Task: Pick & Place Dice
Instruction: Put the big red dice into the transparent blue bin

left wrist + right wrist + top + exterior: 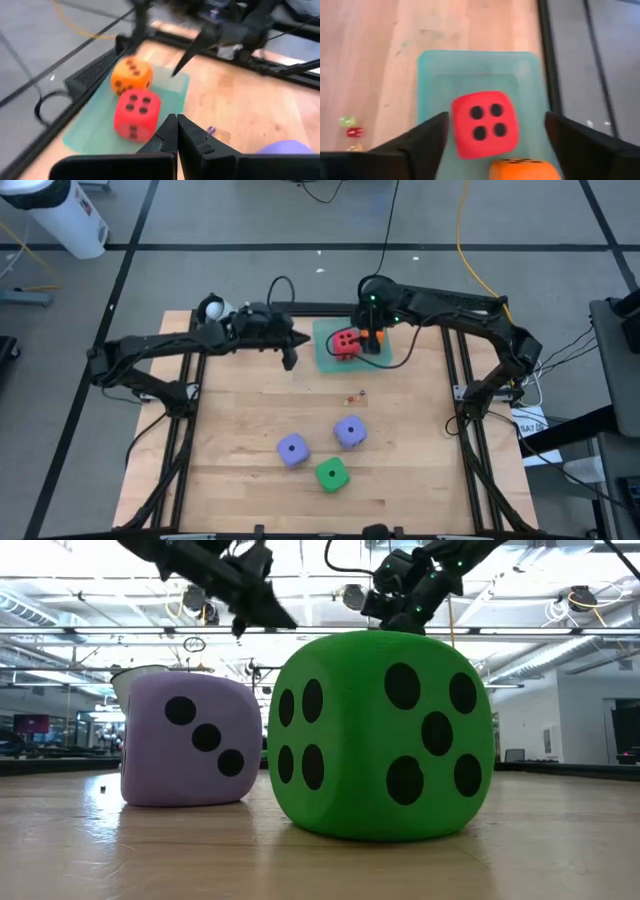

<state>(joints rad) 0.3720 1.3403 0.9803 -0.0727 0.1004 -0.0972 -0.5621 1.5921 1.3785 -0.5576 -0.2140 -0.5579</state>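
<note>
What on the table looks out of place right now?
Only some tiny coloured bits lying loose on the wooden table, between the translucent green tray and the nearer soft purple die; too small to identify. Otherwise nothing stands out.

Bright, even light falls from ceiling strip lamps (560,640) over the table (240,420), leaving only soft shadows under the green die (380,735). The left wrist view is smeared with motion blur around the orange die (131,76). The right wrist view looks soft too, the red die (485,123) hazy at its edges.
</note>
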